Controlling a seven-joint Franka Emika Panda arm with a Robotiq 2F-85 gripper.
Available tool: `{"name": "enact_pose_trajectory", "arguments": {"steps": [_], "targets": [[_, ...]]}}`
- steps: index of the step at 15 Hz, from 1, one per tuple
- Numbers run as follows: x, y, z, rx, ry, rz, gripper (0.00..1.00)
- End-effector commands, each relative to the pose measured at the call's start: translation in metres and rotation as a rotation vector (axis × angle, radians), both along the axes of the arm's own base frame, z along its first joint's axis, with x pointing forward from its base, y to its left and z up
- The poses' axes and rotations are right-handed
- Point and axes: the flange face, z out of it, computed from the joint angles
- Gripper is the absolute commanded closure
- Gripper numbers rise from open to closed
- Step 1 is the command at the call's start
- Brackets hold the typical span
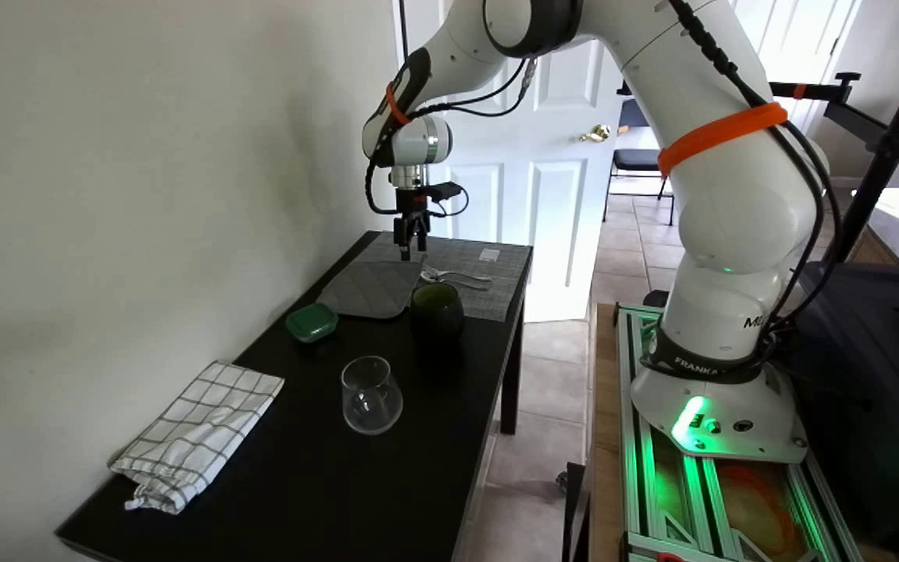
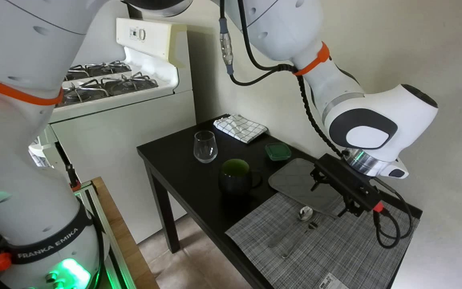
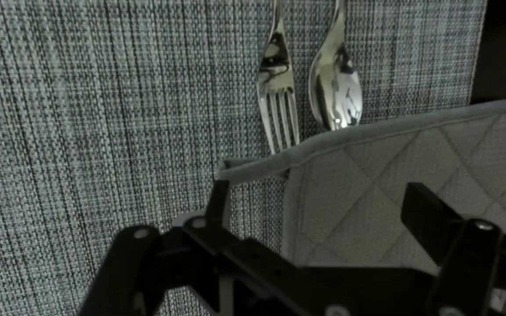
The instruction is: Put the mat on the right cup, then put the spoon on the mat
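Observation:
The mat [image 3: 354, 197] is a grey quilted square lying flat, partly on the woven placemat; it also shows in both exterior views [image 1: 367, 289] [image 2: 301, 182]. A strip at its corner lies over the fork's tips. My gripper [image 3: 316, 186] is open and empty above the mat's edge, one finger beyond the edge near the strip's end, the other over the quilting. It also shows in both exterior views [image 1: 413, 248] [image 2: 327, 200]. The dark green-black cup [image 1: 436, 324] [image 2: 234, 182] stands upright beside the mat. The silvery spoon [image 3: 336, 92] [image 2: 305, 213] lies on the placemat, its bowl at the mat's edge.
A fork [image 3: 278, 83] lies beside the spoon on the grey placemat [image 3: 103, 109] [image 2: 255, 237]. A clear glass [image 1: 371, 394] [image 2: 205, 146], a green lidded container [image 1: 311, 321] [image 2: 278, 151] and a checkered cloth [image 1: 200, 429] [image 2: 241, 128] are on the black table [image 1: 325, 499], which stands against a wall.

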Motion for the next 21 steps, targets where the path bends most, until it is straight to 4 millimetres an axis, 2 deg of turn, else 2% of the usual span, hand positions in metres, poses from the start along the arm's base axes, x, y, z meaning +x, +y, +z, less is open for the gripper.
{"name": "enact_pose_trajectory", "arguments": {"steps": [1,5,6,7,9,13,17,19,21], "targets": [[0.01,0.0,-0.01,-0.014,-0.023,-0.01,0.0],[0.014,0.008,-0.018,-0.005,-0.036,-0.002,0.0],[0.015,0.01,-0.02,-0.003,-0.037,-0.001,0.04],[0.015,0.011,-0.022,-0.005,-0.038,0.001,0.24],[0.016,0.012,-0.025,-0.007,-0.039,0.003,0.31],[0.014,0.008,-0.028,-0.022,-0.039,0.005,0.64],[0.014,0.003,-0.021,-0.021,-0.05,-0.009,0.95],[0.016,0.002,-0.014,-0.025,-0.059,-0.011,1.0],[0.017,0.002,-0.008,-0.022,-0.065,-0.012,1.0]]}}
